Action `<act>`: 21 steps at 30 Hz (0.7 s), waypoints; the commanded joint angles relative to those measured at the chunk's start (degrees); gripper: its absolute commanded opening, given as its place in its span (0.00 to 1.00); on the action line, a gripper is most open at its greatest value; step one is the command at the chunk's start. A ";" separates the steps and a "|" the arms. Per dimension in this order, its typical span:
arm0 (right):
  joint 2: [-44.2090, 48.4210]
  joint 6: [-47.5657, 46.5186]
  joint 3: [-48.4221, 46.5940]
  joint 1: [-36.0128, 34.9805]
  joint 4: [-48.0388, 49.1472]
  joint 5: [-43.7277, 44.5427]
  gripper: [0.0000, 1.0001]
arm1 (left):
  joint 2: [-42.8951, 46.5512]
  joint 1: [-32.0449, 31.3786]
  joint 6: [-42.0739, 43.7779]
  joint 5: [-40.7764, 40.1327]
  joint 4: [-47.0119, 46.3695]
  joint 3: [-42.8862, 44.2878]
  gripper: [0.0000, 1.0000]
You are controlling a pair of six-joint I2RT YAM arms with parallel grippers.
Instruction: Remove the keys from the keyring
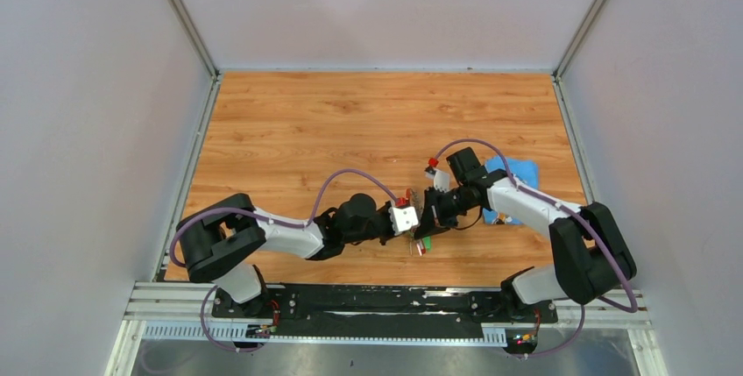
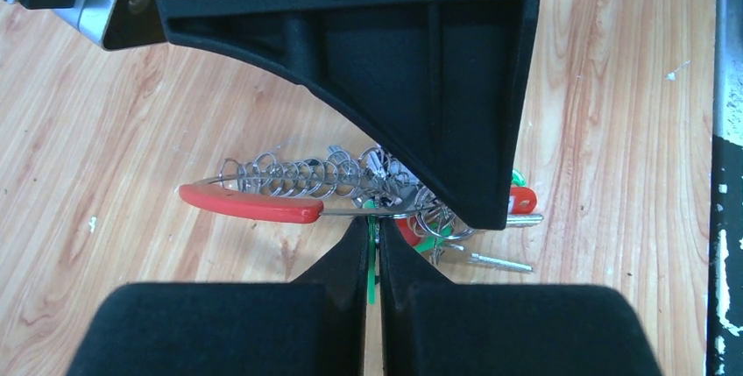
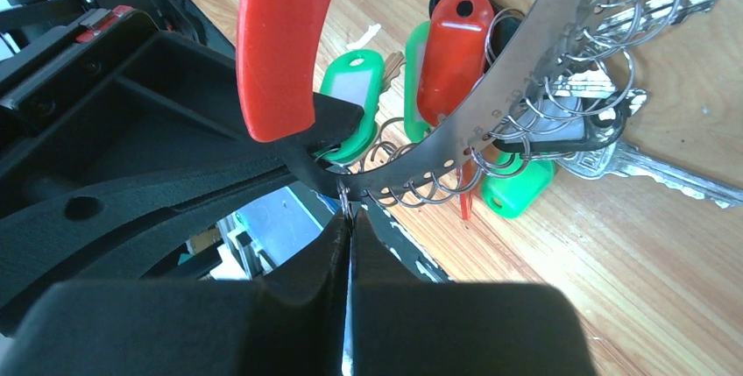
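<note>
**Top external:** On a wooden table (image 1: 350, 122), the two arms reach toward each other. The left gripper (image 1: 415, 223) and the right gripper (image 1: 431, 216) meet tip to tip near the front middle. A cluster of keys (image 1: 424, 244) shows as green specks on the wood just below the tips. The keyring is hidden between the grippers from here, and their state cannot be read at this height. A blue cloth (image 1: 519, 171) lies beside the right forearm, well apart from the keys.

**Left wrist:** The left gripper (image 2: 371, 229) has its fingers drawn together to a thin slit. The tips pinch a green key tag on the keyring, just past its red curved part (image 2: 250, 204). The ring lies low over the wood, with a row of small wire loops bunched along it. The keys (image 2: 499, 260) fan out at its right end, showing silver blades and glimpses of green and red caps. One black finger (image 2: 421, 87) of the right gripper fills the upper frame and covers part of the bunch.

**Right wrist:** The right gripper (image 3: 348, 223) is closed, its tips nipping a small wire loop on the keyring (image 3: 517, 69). The flat silver band arcs up and to the right. The red curved part (image 3: 276, 43) hangs at the upper left. Keys (image 3: 456, 52) with red, green and black caps dangle from the band onto the table. A black finger (image 3: 131, 157) of the left gripper comes in from the left.
</note>
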State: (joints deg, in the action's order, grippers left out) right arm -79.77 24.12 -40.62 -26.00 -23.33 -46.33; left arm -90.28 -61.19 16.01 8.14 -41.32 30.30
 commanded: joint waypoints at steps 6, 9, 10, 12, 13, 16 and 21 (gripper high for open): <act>-0.25 -6.73 -1.88 -1.08 -10.11 5.47 0.01 | 1.34 1.19 -3.07 -1.36 3.69 4.20 0.00; -0.38 -7.52 -1.86 -1.25 -10.63 5.80 0.01 | 1.66 2.06 -4.55 -0.37 6.42 5.20 0.00; -0.47 -7.77 -1.83 -1.31 -10.78 5.92 0.01 | 1.63 2.32 -4.88 -0.33 7.59 5.63 0.00; -0.24 -7.68 -1.70 -1.33 -10.92 6.82 0.01 | 1.64 2.72 -5.11 -0.25 10.36 6.70 0.00; -0.10 -7.69 -1.57 -1.33 -11.01 6.81 0.01 | 1.73 2.93 -5.46 -0.25 11.08 6.82 0.00; -0.02 -8.29 -1.69 -1.29 -11.23 6.59 0.01 | 2.26 3.89 -6.94 -0.32 11.77 6.54 0.00; 0.03 -9.19 -2.00 -1.33 -12.16 7.17 0.01 | 3.66 5.34 -8.64 -0.37 12.92 6.73 0.00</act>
State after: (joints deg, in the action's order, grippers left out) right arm -79.77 16.97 -42.65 -26.50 -28.14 -41.58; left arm -89.45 -58.59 8.49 11.55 -28.71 35.46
